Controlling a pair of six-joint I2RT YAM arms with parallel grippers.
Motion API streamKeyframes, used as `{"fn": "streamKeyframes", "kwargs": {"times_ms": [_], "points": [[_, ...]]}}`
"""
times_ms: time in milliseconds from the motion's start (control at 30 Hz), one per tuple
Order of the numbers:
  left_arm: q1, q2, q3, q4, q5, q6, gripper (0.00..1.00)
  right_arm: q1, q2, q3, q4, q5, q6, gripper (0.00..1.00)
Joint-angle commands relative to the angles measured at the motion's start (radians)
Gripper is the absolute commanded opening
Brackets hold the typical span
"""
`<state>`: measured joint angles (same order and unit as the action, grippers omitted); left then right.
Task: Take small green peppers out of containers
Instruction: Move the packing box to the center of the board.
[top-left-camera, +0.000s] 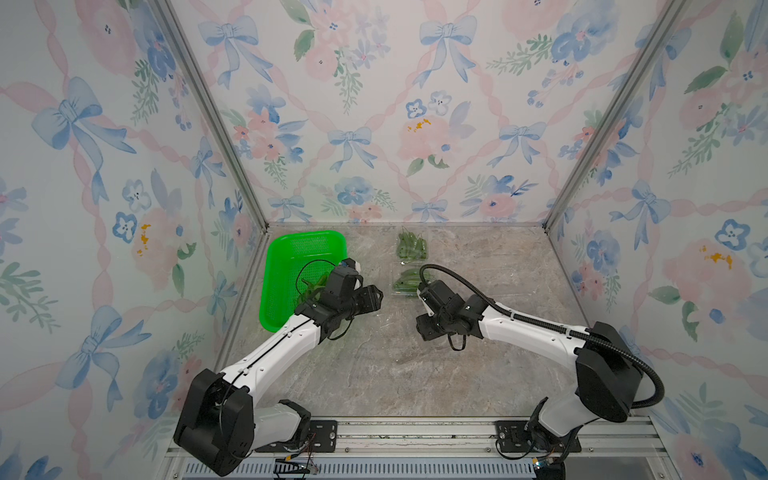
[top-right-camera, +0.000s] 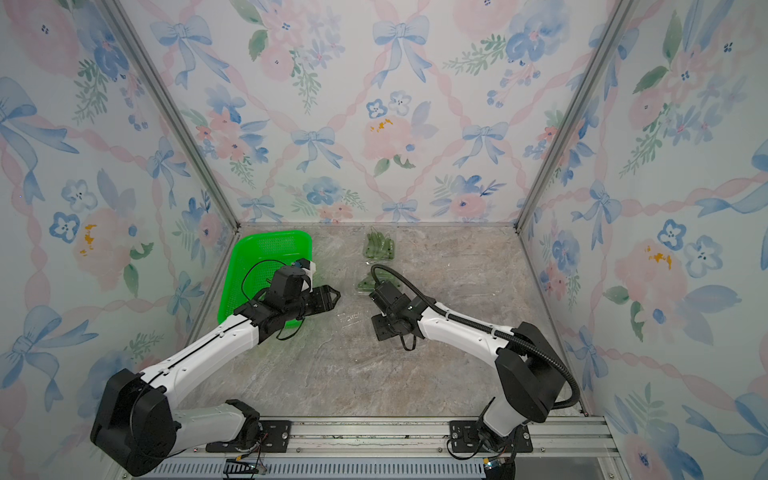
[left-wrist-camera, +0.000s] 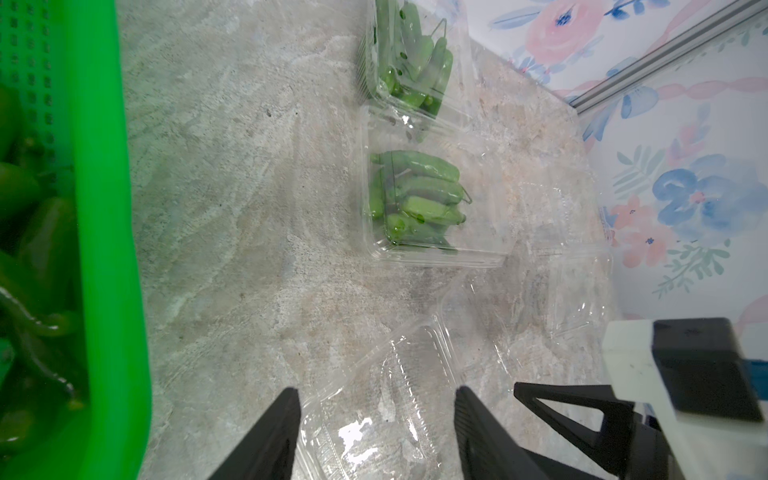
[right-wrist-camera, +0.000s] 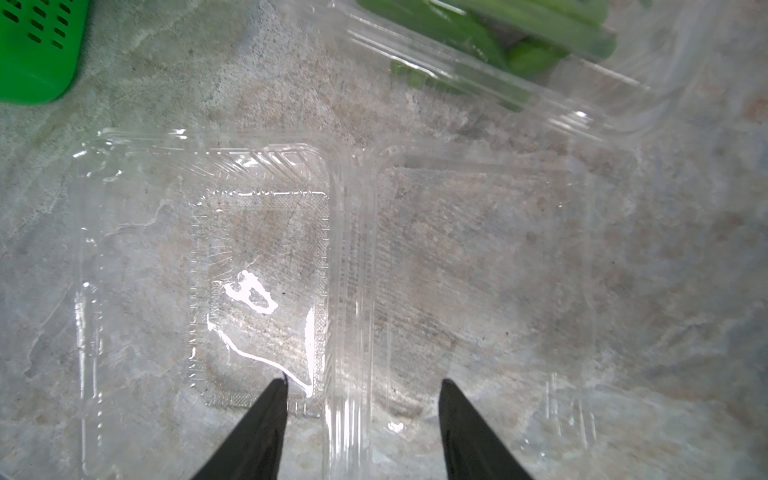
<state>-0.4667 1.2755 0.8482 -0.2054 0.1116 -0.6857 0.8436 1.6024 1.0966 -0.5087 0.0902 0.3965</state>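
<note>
left claw (left-wrist-camera: 376, 390) hangs released, fingers (left-wrist-camera: 266, 436) apart over an empty clear box (left-wrist-camera: 386, 399) on the worktop (left-wrist-camera: 228, 208). right claw (right-wrist-camera: 363, 380) is released too, above an opened empty box (right-wrist-camera: 257, 249) lying flat. small green peppers (left-wrist-camera: 419, 195) fill two clear boxes (left-wrist-camera: 478, 253) farther back, one behind the other; more peppers lie in the green basket (left-wrist-camera: 104, 208) beside the left claw.

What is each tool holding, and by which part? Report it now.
Nothing. The left tool and right tool both stand open over the empty clear container, which lies on the table; neither grips it.
</note>
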Motion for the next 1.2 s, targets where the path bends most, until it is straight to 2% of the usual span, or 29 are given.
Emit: {"fn": "streamKeyframes", "kwargs": {"times_ms": [0, 267, 467, 700, 1167], "points": [[-0.007, 0.04, 0.039, 0.017, -0.01, 0.037, 0.62, 0.011, 0.047, 0.033, -0.015, -0.012, -0.002, 0.59], [-0.006, 0.109, 0.089, 0.036, -0.003, 0.053, 0.62, 0.001, 0.177, 0.069, 0.006, 0.002, -0.003, 0.58], [-0.006, 0.137, 0.11, 0.044, 0.0, 0.057, 0.62, -0.005, 0.209, 0.081, -0.013, 0.024, -0.01, 0.52], [-0.003, 0.179, 0.131, 0.052, 0.013, 0.062, 0.62, -0.015, 0.185, 0.049, -0.029, 0.062, -0.007, 0.35], [-0.005, 0.223, 0.168, 0.062, 0.023, 0.066, 0.61, -0.063, 0.119, 0.004, -0.164, 0.194, 0.02, 0.34]]}}
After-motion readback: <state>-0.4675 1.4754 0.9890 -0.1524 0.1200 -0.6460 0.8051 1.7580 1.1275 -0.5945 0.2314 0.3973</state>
